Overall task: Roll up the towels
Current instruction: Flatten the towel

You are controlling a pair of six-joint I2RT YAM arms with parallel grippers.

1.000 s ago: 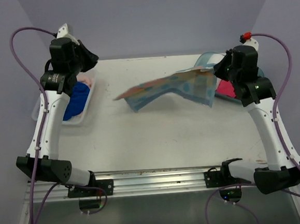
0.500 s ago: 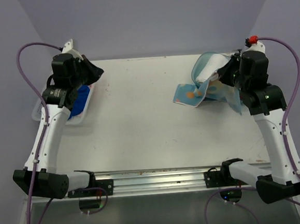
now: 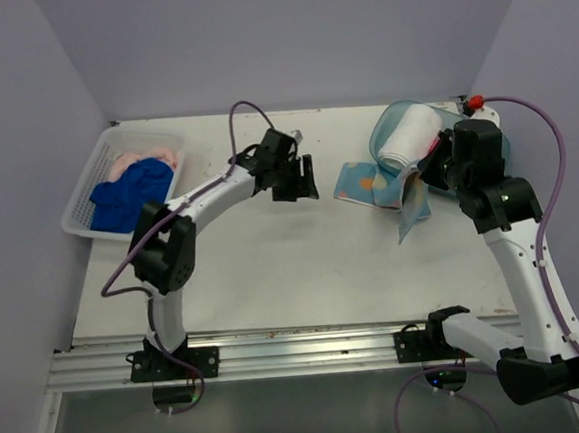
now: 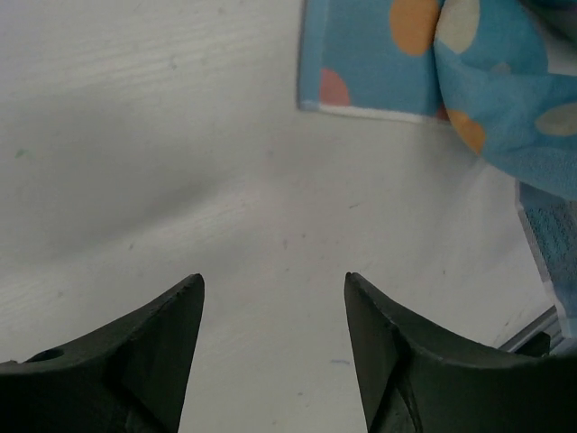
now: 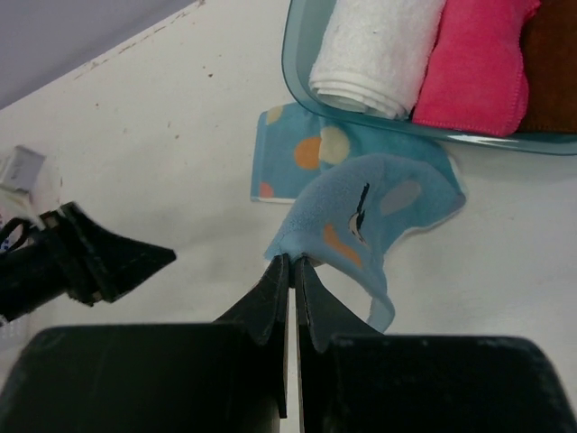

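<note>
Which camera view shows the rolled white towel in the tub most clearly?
The right wrist view: the white towel lies close and large, its rolled layers clear, in the teal tub beside the pink towel. The top view shows it small, without detail. The left wrist view does not show it.

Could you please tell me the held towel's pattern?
Light blue terry towel with orange and cream spots; right wrist view.
</note>
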